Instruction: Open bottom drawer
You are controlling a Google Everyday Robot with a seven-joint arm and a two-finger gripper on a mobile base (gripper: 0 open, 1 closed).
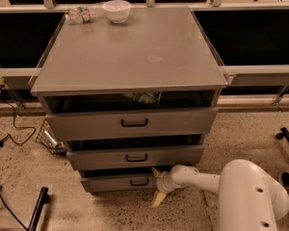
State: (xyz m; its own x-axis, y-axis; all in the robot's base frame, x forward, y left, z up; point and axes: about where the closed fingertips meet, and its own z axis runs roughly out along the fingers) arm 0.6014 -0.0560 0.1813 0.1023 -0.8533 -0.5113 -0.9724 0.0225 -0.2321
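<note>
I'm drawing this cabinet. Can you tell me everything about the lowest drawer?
The bottom drawer is grey, flat-fronted, the lowest and narrowest of three, with a small black bar handle. It sits pulled out slightly, a dark gap above it. The gripper is at its right end, fingers spread.

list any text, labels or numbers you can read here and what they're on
None can be read.
Plastic bottle on the cabinet top: label too blurred to read.
Bottom drawer and the gripper at its right end: no markings visible.
</note>
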